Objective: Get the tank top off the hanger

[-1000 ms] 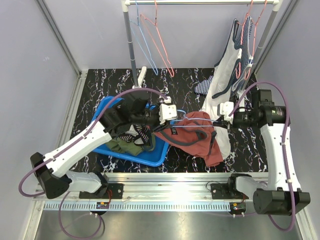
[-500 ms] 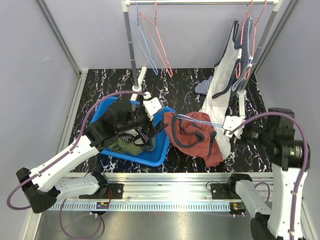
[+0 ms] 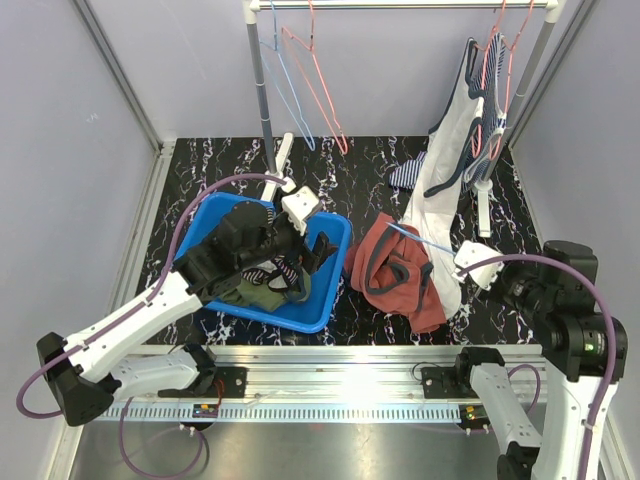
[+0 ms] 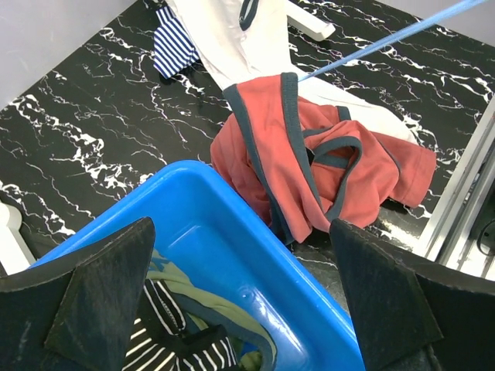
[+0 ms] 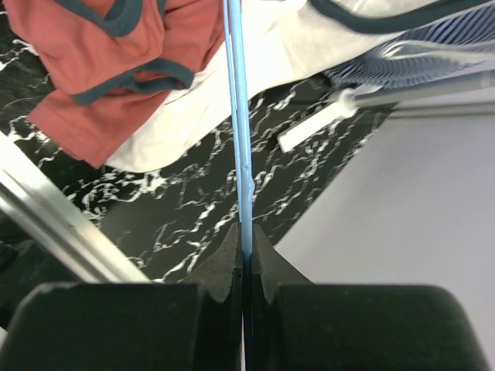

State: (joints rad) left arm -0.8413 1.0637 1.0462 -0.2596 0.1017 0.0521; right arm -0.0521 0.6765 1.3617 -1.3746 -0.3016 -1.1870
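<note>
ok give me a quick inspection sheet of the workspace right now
surface: black marbled table
job's things: red tank top crumpled on the table beside the blue bin; blue hanger tip at its neckline, cannot tell if threaded
clutter: bin holding striped and olive clothes; white garment on the rack
grippers: left gripper open above the bin; right gripper shut on the blue hanger
cables: purple cable looping along each arm
surroundings: clothes rack with empty hangers, grey walls
</note>
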